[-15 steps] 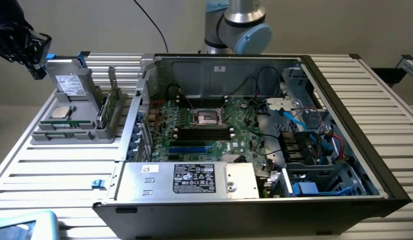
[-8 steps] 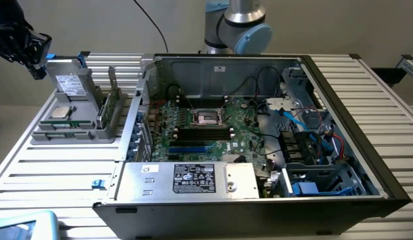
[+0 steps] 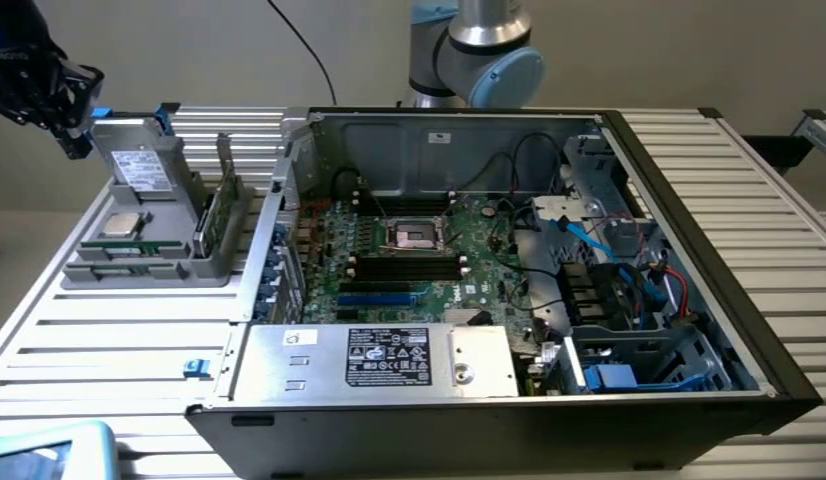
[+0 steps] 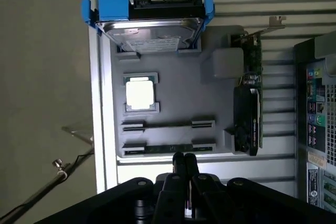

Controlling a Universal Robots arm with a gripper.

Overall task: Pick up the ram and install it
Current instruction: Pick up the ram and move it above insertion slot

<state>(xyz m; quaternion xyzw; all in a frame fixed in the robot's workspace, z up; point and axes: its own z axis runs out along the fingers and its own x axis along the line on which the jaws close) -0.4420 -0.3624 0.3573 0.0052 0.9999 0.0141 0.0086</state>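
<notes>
Ram (image 4: pixel 168 148): seated in the grey holder tray (image 4: pixel 173 93), in the long slot farthest from the hard drive (image 4: pixel 152 30); not yet lifted, nothing touching it.
Neighbouring slot: holds a thin dark strip; cannot tell whether this is a second stick.
Tray location: on the slatted worktop (image 3: pixel 106 340), at the exterior view's left, beside the open computer case (image 3: pixel 427 150).
Tool (image 4: pixel 185 157): fingers pressed together, holding nothing; raised at the upper left of the exterior view, clear of the tray.
Nearby items: processor chip (image 4: pixel 140 94) just beside the two long slots; expansion card (image 4: pixel 251 108) standing at one tray end.
Destination: black memory slots (image 3: pixel 409 266) at the middle of the board, apparently vacant.
Step in hand: approach for the pick, in my judgement at its start.
Recommendation: part the fingers before descending; centre on the board's length between the end cradles; close on its flat faces, not the chips' edges; draw straight up so it does not bind; keep clear of the processor chip.
</notes>
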